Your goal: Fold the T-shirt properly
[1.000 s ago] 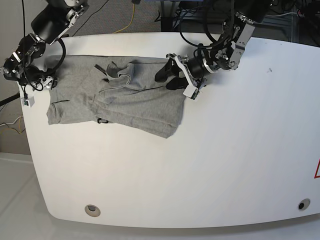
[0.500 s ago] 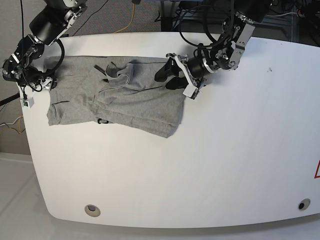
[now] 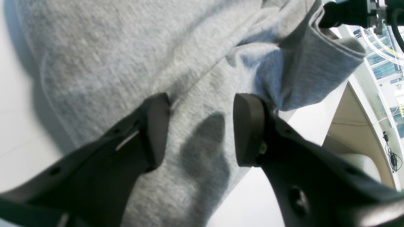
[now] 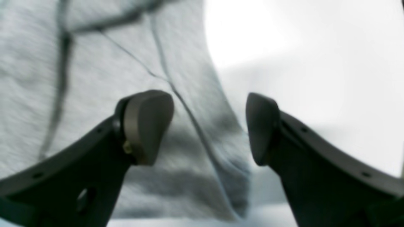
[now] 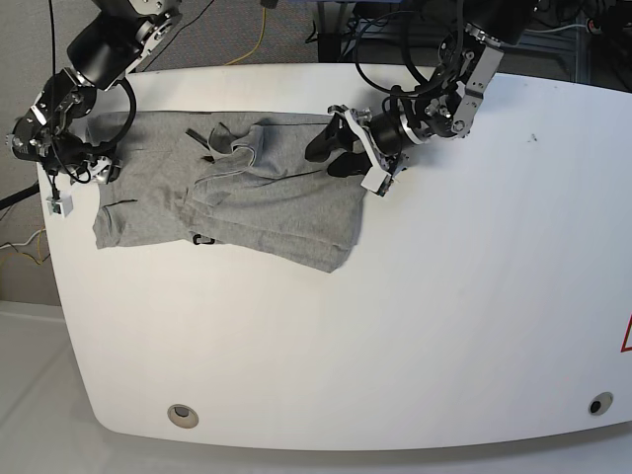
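Two grippers: both sitting with jaws spread, nothing pinched.
T-shirt (image 5: pixel 247 197): lying rumpled and partly folded on the white table (image 5: pixel 444 326), up near its far-left corner.
Left gripper (image 3: pixel 199 132): hovering over the shirt's right edge, fingers either side of a grey fold.
Right gripper (image 4: pixel 208 126): hanging over the shirt's left edge; pretty blurry view.
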### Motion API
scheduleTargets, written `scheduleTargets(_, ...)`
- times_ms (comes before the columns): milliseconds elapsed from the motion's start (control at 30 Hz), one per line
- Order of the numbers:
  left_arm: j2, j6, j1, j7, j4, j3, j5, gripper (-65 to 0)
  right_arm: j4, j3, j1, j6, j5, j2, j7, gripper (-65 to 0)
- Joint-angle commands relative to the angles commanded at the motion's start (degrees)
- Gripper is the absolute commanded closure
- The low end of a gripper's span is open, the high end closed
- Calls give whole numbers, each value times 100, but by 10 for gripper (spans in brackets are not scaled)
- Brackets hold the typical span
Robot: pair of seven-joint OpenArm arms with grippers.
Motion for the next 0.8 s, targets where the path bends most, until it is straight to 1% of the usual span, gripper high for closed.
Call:
scheduleTargets(100,0,0,0,0,0,0,0,-313,0,0,0,0,0,-88,0,-401)
scheduleTargets(300,0,0,0,0,-9,-9,0,-313,0,0,-18,0,9,-123,-9,-401)
scheduleTargets(600,0,0,0,0,-9,-18,0,-313,9,0,-88,0,18,-132,-299,-401)
scheduleTargets(700,0,0,-9,0,-9,0,0,-313,9,9,-114,0,167,-132,-343,-401)
scheduleTargets(800,0,0,-18,0,-9,0,0,-313,9,44,-123,0,466,-123,-422,-401)
